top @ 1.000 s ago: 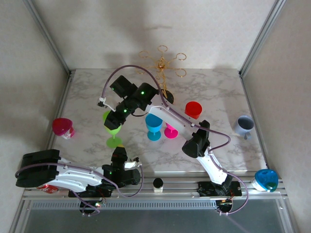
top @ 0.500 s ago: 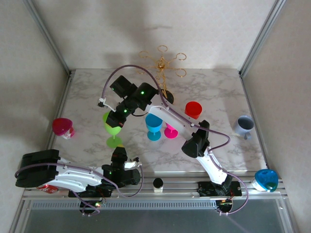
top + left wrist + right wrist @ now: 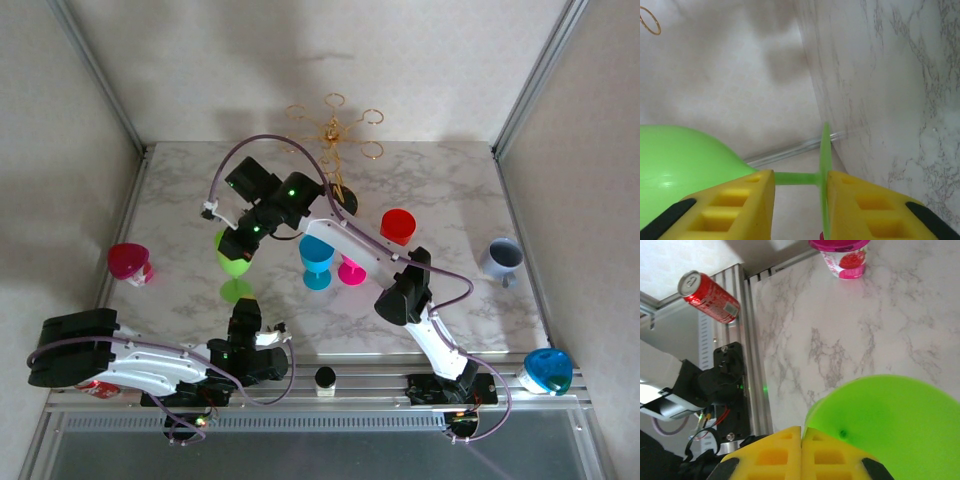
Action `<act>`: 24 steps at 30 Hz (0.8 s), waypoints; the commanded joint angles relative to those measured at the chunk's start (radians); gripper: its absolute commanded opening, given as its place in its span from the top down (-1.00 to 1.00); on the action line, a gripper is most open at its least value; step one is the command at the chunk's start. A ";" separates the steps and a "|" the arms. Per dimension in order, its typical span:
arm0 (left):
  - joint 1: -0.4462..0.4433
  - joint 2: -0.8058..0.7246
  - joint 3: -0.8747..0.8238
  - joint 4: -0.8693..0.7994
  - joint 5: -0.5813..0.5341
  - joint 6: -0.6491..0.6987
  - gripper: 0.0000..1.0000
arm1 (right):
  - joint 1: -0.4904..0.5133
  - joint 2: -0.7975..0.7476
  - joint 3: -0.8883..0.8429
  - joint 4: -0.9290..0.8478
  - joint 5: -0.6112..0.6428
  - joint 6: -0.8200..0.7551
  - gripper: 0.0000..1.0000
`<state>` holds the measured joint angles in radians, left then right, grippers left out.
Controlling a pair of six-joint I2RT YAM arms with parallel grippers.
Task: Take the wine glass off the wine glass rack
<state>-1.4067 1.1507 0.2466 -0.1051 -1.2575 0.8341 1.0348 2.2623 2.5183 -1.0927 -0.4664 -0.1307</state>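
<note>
The lime-green wine glass (image 3: 231, 262) stands off the gold wire wine glass rack (image 3: 335, 125), left of its black base. My right gripper (image 3: 240, 243) comes down from above and is shut on the bowl's rim. In the right wrist view its yellow fingers (image 3: 801, 432) pinch the thin edge of the green bowl (image 3: 890, 415). My left gripper (image 3: 246, 315) sits low by the glass's foot. In the left wrist view its jaws (image 3: 800, 180) stand apart with the green stem (image 3: 795, 178) lying across the gap. The foot disc (image 3: 825, 165) rests against the right finger.
A blue glass (image 3: 318, 262), a magenta glass (image 3: 352, 270) and a red cup (image 3: 397, 226) stand right of the green one. A pink cup (image 3: 128, 262) is at the left, a grey-blue mug (image 3: 502, 257) at the right. A red can (image 3: 710, 291) lies near the left arm's base.
The right gripper has closed on the green bowl's rim. The left gripper, shut a moment ago, has opened around the stem.
</note>
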 commanded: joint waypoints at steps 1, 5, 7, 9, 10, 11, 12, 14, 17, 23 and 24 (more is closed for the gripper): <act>-0.008 -0.014 -0.006 -0.008 -0.036 -0.011 0.32 | 0.007 -0.053 -0.004 0.036 0.046 0.016 1.00; -0.008 -0.019 -0.006 -0.011 -0.036 -0.015 0.23 | -0.001 -0.060 -0.006 0.056 0.096 0.035 1.00; -0.008 -0.022 -0.007 -0.009 -0.034 -0.015 0.21 | -0.007 -0.068 -0.011 0.073 0.125 0.045 1.00; -0.008 -0.024 -0.006 -0.007 -0.034 -0.015 0.20 | -0.013 -0.075 -0.021 0.092 0.157 0.055 1.00; -0.008 -0.024 -0.006 -0.006 -0.035 -0.015 0.20 | -0.018 -0.077 -0.021 0.098 0.177 0.062 1.00; -0.008 -0.025 -0.006 -0.007 -0.034 -0.015 0.19 | -0.021 -0.077 -0.019 0.103 0.193 0.068 1.00; -0.007 -0.025 -0.006 -0.005 -0.034 -0.015 0.19 | -0.027 -0.079 -0.017 0.106 0.208 0.074 1.00; -0.008 -0.028 -0.006 -0.002 -0.030 -0.015 0.18 | -0.037 -0.078 -0.015 0.115 0.244 0.084 1.00; -0.007 -0.032 -0.006 0.001 -0.027 -0.015 0.16 | -0.050 -0.075 -0.009 0.119 0.313 0.102 1.00; -0.007 -0.044 0.010 0.007 -0.023 -0.029 0.17 | -0.110 -0.059 0.002 0.117 0.382 0.208 1.00; -0.006 -0.045 0.012 0.007 -0.023 -0.029 0.17 | -0.120 -0.057 0.002 0.116 0.385 0.219 1.00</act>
<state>-1.4067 1.1187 0.2466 -0.1001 -1.2575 0.8291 0.9436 2.2269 2.5099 -0.9901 -0.1349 0.0216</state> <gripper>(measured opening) 0.417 0.049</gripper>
